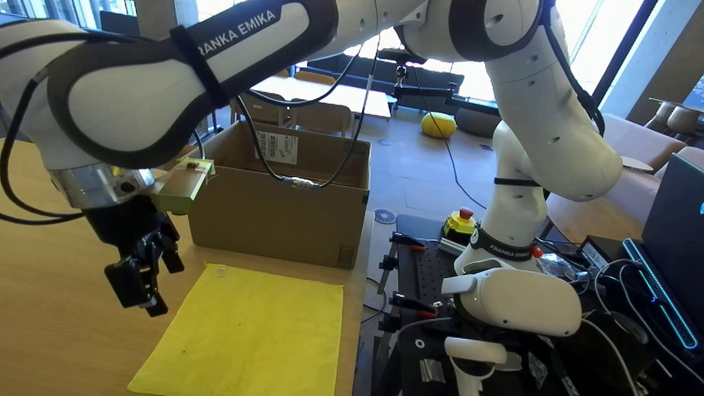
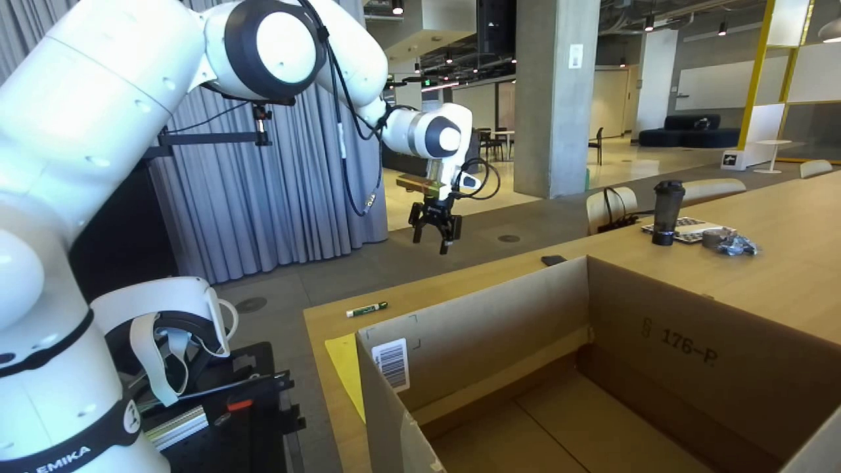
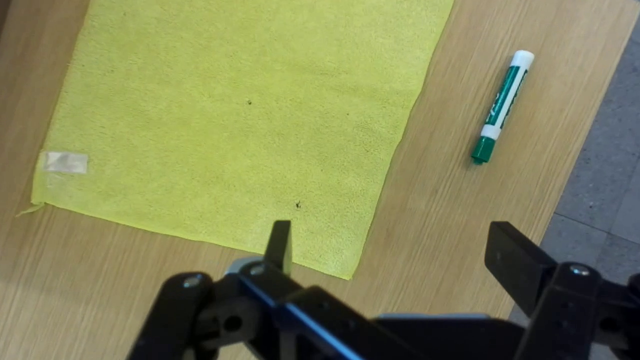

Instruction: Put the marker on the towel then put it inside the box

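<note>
We see the jaws wide and empty. In the wrist view the green-and-white marker (image 3: 502, 107) lies ahead and right of them, on the worktop (image 3: 440, 225) beside the yellow towel (image 3: 225, 115), its long axis roughly across their closing line. The cardboard box (image 1: 275, 214) looks clear of that path.

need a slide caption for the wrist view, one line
Open gripper above a wood-grain table, with a green-and-white marker lying beside the yellow towel, not yet on it.
</note>
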